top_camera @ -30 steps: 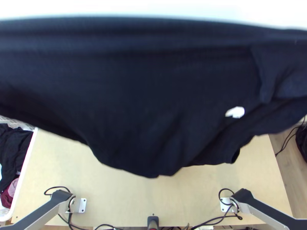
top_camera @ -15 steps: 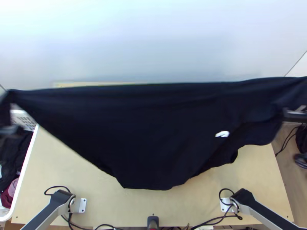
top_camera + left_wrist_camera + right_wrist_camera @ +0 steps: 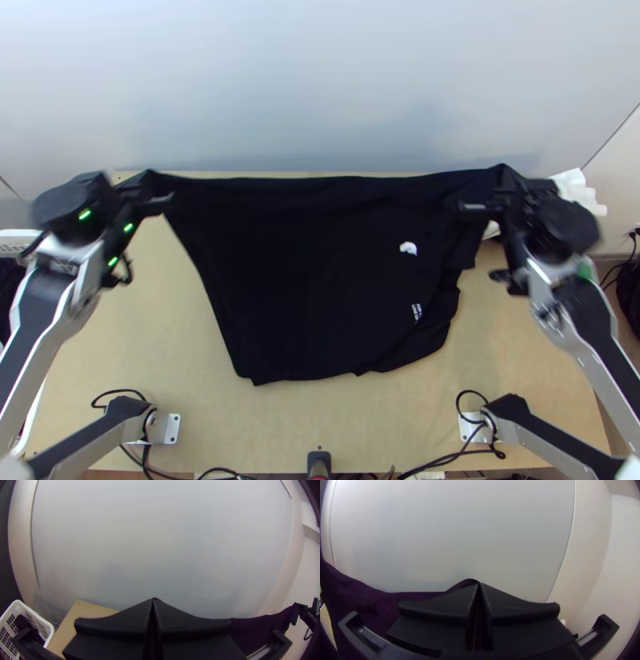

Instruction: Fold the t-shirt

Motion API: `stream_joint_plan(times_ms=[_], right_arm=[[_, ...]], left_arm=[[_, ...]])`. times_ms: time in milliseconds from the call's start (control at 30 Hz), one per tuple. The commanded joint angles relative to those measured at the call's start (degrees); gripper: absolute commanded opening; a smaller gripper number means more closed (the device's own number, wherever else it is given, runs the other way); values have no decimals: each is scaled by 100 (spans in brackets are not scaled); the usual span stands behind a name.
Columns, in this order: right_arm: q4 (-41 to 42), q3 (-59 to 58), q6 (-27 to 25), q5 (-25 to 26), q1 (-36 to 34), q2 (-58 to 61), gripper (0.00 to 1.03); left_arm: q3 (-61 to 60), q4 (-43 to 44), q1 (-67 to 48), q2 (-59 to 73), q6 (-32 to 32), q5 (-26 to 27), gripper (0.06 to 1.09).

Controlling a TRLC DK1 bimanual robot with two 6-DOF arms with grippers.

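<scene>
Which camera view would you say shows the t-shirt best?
The top view, since most of the t-shirt and its white marks show. The left wrist view shows a small part; the right wrist view, a larger part.

Right gripper (image 3: pixel 506 182), fingers (image 3: pixel 436 611) together, pinches dark t-shirt (image 3: pixel 370 600) by its edge; cloth stretches off beside gripper, pale panel (image 3: pixel 453 530) beyond it.
</scene>
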Motion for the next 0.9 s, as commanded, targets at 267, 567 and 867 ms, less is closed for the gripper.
stream_joint_plan(times_ms=[267, 567, 867], right_arm=[[1323, 833, 790, -729, -985, 3645, 3], [1086, 2450, 1018, -694, -1029, 5254, 3], [858, 3277, 1185, -562, -1037, 6098, 3]], left_arm=[[809, 2040, 527, 3512, -143, -315, 9], [1802, 2286, 553, 4760, -152, -526, 9], [2488, 2322, 553, 5560, -90, -675, 9]])
